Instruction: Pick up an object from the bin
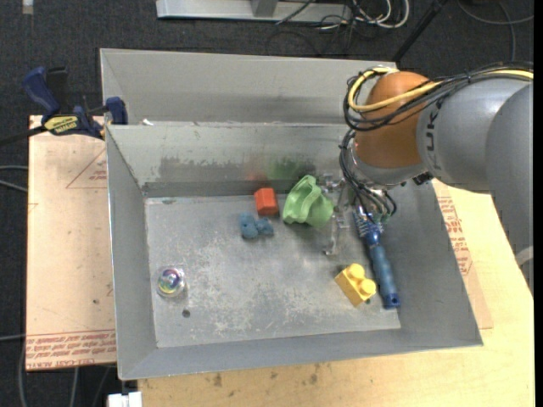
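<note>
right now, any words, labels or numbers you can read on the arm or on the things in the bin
Dark letters on the arm's grey link, beside the orange cover: partly hidden, too blurred to read.
Green crumpled thing, orange block, yellow block, blue stick: no text to be seen.
</note>
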Robot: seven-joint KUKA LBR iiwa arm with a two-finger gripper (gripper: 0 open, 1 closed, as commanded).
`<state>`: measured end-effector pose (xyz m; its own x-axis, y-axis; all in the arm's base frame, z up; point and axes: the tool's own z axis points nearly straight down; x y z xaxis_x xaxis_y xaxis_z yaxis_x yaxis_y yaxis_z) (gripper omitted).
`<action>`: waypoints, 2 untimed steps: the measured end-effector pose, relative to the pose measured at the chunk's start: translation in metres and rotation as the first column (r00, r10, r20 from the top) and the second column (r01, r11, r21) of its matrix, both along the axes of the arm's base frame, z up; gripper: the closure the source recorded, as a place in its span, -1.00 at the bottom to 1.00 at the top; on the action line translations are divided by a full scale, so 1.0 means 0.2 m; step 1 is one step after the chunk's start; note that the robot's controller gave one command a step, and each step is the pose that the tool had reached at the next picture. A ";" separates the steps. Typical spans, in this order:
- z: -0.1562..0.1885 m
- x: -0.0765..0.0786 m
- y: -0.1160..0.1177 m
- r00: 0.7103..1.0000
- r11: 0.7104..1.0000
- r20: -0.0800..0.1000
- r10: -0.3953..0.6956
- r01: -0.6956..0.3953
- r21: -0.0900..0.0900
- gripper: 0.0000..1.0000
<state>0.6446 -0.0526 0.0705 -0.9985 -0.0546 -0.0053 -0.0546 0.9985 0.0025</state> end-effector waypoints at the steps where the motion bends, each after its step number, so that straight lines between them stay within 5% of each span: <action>1: 0.00 0.00 -0.01 1.000 1.000 -0.001 -0.001 0.001 -0.002 1.00; 2: 0.00 0.00 -0.01 1.000 1.000 -0.001 0.000 0.000 -0.002 -1.00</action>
<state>0.6442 -0.0543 0.0705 -0.9985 -0.0541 -0.0040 -0.0541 0.9985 0.0006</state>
